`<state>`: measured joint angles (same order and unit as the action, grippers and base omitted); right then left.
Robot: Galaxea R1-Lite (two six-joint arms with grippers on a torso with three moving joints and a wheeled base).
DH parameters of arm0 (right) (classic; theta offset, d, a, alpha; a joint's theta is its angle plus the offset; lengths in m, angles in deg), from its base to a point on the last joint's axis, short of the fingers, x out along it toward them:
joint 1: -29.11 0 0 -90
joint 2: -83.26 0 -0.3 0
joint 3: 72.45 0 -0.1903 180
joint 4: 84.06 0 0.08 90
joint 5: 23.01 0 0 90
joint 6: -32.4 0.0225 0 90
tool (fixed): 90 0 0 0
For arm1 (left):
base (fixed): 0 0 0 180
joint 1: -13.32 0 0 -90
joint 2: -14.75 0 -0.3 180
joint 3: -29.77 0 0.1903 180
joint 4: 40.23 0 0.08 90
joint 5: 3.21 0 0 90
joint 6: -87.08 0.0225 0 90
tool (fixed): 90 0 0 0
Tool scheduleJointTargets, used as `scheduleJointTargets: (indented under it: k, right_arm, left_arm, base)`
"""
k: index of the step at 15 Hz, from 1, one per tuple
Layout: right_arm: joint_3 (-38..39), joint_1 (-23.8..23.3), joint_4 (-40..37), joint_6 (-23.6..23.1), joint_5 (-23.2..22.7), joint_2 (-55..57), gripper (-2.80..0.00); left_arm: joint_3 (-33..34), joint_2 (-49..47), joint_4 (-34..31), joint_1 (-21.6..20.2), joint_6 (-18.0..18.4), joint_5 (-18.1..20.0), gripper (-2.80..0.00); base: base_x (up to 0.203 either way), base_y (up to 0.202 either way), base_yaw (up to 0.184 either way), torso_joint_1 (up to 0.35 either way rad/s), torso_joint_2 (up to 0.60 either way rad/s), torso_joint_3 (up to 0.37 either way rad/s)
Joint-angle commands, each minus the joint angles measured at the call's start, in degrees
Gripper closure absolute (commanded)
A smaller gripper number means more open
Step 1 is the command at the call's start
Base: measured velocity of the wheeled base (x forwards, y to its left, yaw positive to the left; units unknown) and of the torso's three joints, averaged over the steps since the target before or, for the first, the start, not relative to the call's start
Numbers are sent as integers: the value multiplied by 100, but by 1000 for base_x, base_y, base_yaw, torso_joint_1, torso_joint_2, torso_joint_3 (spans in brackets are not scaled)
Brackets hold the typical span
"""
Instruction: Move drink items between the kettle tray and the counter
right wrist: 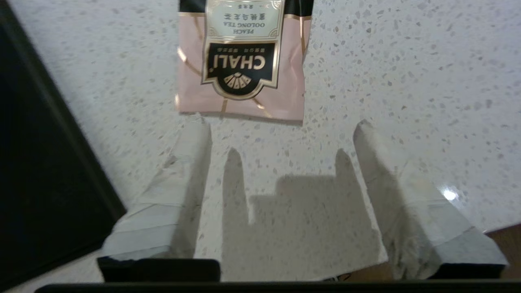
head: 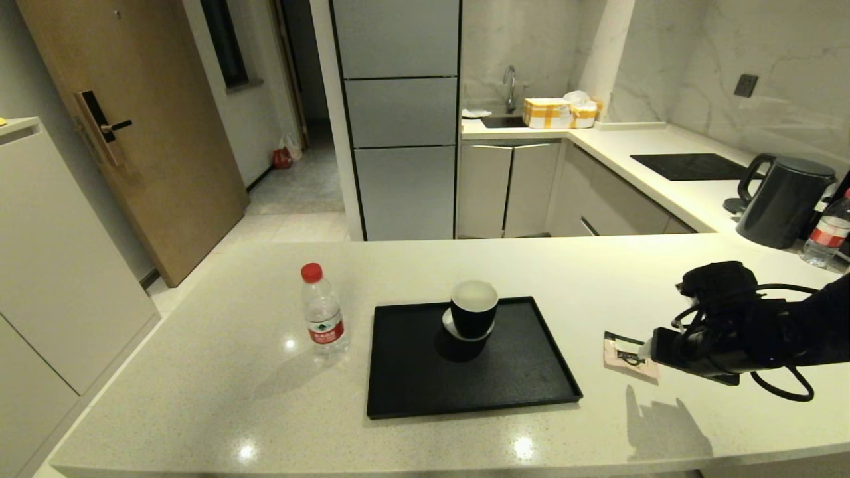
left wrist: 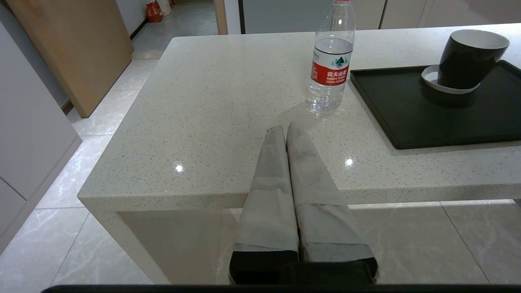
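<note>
A pink-and-black tea sachet lies flat on the cream-white counter, right of the black kettle tray. My right gripper hovers just short of the sachet, open, fingers apart and empty. A clear water bottle with red cap and label stands on the counter left of the tray. My left gripper is shut and empty, raised, by the counter's near edge, short of the bottle.
A black cup with white inside sits on a saucer on the tray. A dark grey kettle and a second bottle stand at the far right. A black hob panel lies behind.
</note>
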<state>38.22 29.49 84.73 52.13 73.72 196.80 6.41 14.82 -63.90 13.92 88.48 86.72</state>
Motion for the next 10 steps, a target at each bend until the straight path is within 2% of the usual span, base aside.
scheduleJointTargets:
  k: [1, 2, 3, 7, 10]
  right_arm:
    - [206, 57, -13, -39, 3, -798, -280]
    - [340, 96, -27, -106, 2, -1129, -280]
    - [508, 161, -41, -173, 2, -1529, 0]
    - [1105, 540, -282, -239, 17, -3010, 0]
    - [997, 696, -1508, -121, 189, -4729, 0]
  left_arm:
    - [0, -7, -4, -6, 0, -1, 0]
    - [0, -7, -1, -5, 0, -1, 0]
    - [0, -7, -5, -7, 0, -1, 0]
    - [0, -7, 0, -7, 0, -1, 0]
    - [0, -7, -5, 1, 0, -1, 0]
  base:
    - [0, 0, 0, 0, 0, 0]
    - [0, 0, 0, 0, 0, 0]
    - [0, 0, 0, 0, 0, 0]
    - [0, 0, 0, 0, 0, 0]
    - [0, 0, 0, 0, 0, 0]
